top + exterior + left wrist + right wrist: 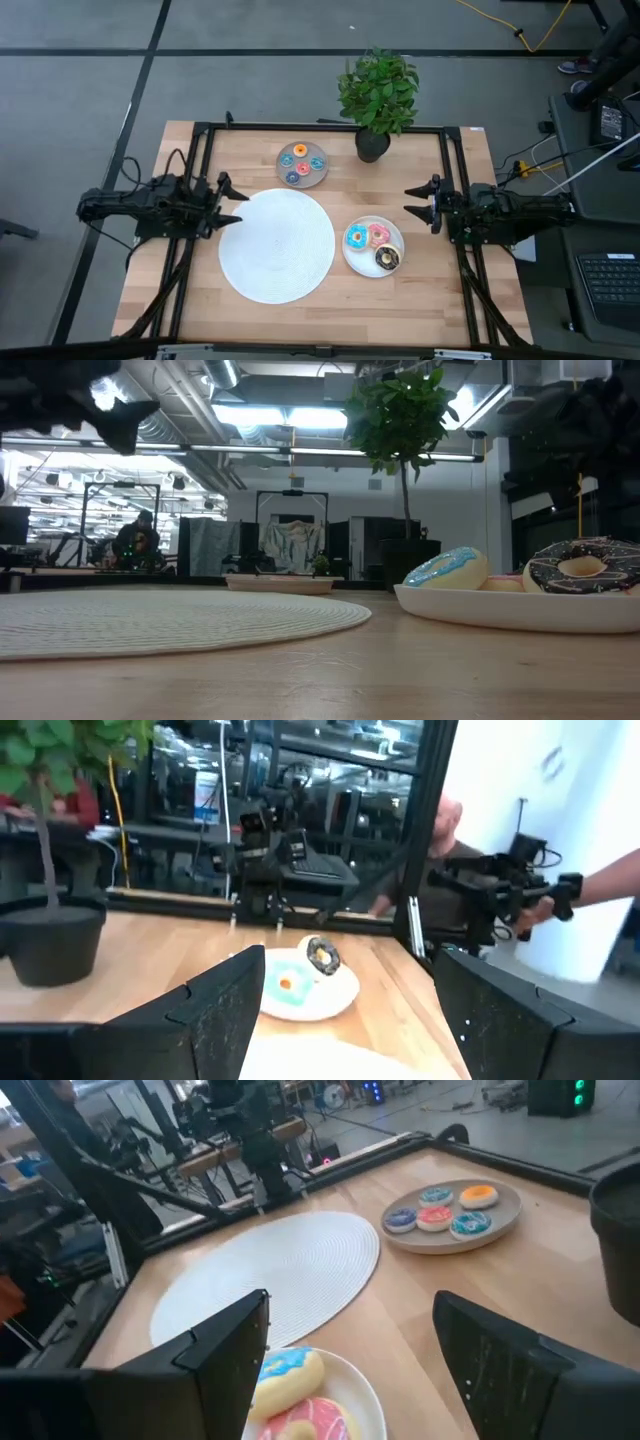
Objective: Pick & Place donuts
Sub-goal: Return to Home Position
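Both arms sit pulled back to opposite sides of the table (400,310), raised and level, which fits arms parking after the sorting rather than reaching for anything. The left gripper (228,204) hovers at the left edge of the big white mat (277,245), its fingers spread apart and holding nothing. The right gripper (418,203) faces it from just beyond the white plate (352,263), likewise spread and empty. Each wrist view looks out between two parted fingers with bare space between them.

The donuts appear sorted by size. The white plate, to the right of the mat, carries the three large ones: the blue donut (356,238) and the pink donut (379,235) side by side, and the chocolate donut (387,259) nearer the front edge of the table. The small brown plate (508,1202), farther back beside the potted plant (378,90), holds five small donuts (479,1195), lying flat in a loose cluster and not stacked. The mat itself is bare, and no donut lies loose on the wood.

Judging from this layout, the placing looks finished, and the open jaws suit a rest pose: nothing is left to carry. The arms stand well apart from both plates, so little risks disturbing them.
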Controlling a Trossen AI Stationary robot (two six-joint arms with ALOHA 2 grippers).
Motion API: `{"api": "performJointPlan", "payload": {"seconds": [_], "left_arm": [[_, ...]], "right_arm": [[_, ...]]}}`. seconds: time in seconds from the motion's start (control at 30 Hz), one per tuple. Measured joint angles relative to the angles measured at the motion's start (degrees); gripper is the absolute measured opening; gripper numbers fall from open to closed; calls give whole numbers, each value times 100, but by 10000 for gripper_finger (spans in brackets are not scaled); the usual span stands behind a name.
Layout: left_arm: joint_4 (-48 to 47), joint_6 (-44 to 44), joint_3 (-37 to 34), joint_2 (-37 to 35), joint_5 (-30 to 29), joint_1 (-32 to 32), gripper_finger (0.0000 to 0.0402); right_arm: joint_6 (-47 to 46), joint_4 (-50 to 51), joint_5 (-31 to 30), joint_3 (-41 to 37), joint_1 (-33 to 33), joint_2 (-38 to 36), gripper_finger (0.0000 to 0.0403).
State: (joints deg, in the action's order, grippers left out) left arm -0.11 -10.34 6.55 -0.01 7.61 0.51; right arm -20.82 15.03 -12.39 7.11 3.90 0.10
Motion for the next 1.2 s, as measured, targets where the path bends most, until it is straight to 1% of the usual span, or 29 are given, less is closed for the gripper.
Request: {"api": "performJointPlan", "payload": {"seconds": [0.17, 0.43, 0.5, 0.6, 0.77, 1.2], "left_arm": [[1036, -141, -546, 0, -110, 0, 282], [760, -21, -606, 0, -316, 0, 282], [681, -20, -606, 2, -356, 0, 282], [673, 14, -606, 3, -360, 0, 282], [672, 10, -606, 4, -340, 0, 282], [670, 11, -606, 4, -343, 0, 282]], "right_arm": [[250, 62, -4, 0, 0, 0, 283], [170, 452, -13, 0, 0, -2, 283], [299, 481, -46, 0, 0, 0, 283], [613, 495, -284, 0, 1, 0, 283], [608, 714, -740, 0, 0, 0, 283], [629, 710, -747, 0, 0, 0, 283]]}}
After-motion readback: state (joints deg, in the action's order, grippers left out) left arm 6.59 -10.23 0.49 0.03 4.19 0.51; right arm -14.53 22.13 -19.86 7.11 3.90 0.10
